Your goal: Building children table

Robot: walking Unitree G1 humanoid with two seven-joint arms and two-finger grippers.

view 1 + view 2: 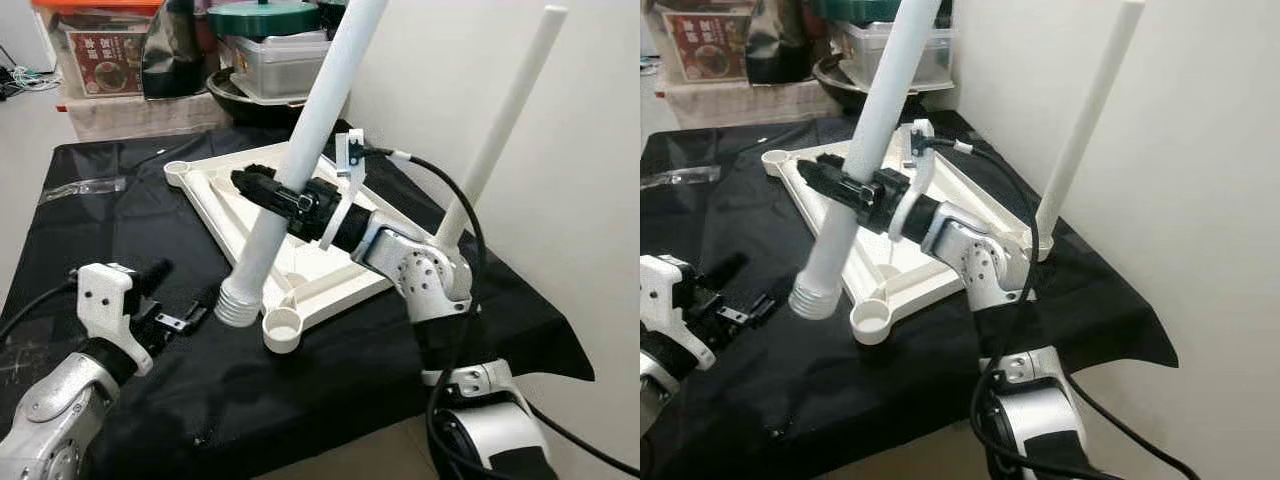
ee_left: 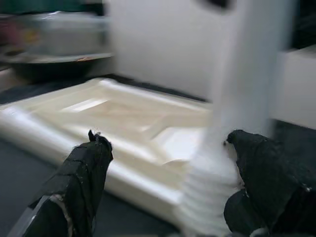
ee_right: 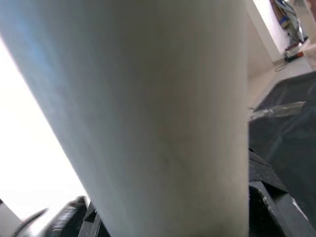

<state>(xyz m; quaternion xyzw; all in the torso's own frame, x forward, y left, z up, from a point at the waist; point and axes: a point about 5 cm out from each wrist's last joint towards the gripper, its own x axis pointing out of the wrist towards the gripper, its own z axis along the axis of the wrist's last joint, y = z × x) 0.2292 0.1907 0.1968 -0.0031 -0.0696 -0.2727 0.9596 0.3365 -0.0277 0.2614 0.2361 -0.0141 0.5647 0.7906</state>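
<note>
My right gripper (image 1: 285,197) clamps the white leg (image 1: 300,160); left gripper (image 1: 175,300) is open, empty. I should line the threaded end squarely over the corner socket (image 1: 283,328) of the tabletop (image 1: 215,195).

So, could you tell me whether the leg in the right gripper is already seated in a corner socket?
No, the leg hangs tilted, its threaded end beside the empty socket.

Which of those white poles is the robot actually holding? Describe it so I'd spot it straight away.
Start at the black-covered table and the white tabletop lying upside down on it. The held leg leans over it, clamped in the right gripper, its ribbed end hanging beside an empty corner socket. The other leg already stands fixed at a corner.
</note>
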